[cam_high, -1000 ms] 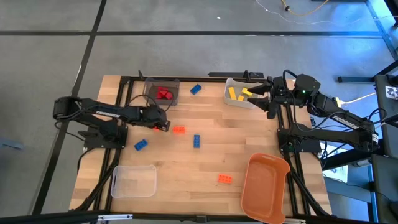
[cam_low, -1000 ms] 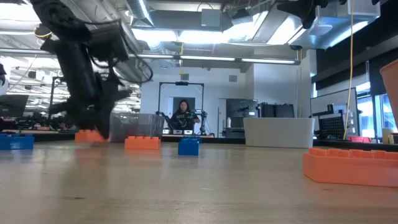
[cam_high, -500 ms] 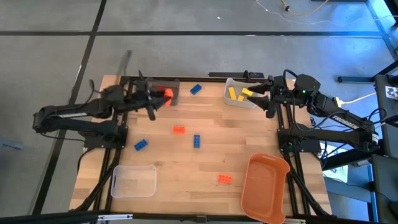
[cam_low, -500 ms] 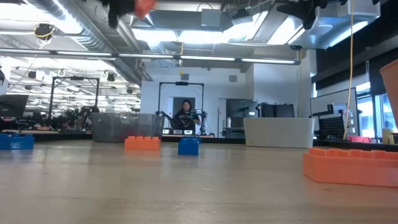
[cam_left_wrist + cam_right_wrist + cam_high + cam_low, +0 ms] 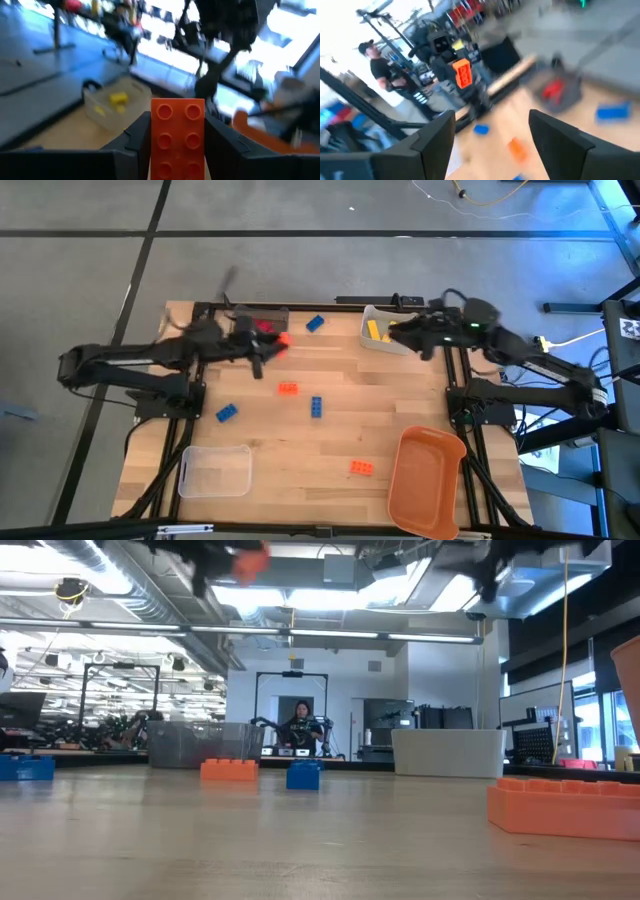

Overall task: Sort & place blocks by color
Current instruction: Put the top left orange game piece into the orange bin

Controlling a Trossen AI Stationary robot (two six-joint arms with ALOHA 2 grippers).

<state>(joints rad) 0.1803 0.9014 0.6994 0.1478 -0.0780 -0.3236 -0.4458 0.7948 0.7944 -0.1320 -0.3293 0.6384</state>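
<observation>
Beside the dark bin [image 5: 262, 323], at its table-side edge, an orange block [image 5: 178, 131] is shown clamped between the fingers of the left gripper [image 5: 272, 348] and raised clear of the table [image 5: 330, 370]. The carrying step of sorting is judged to be in hand; next, handover to the right gripper is called for before release. Well apart on the opposite side, the right gripper [image 5: 392, 332] is held open and empty over the white bin [image 5: 375, 338].
</observation>
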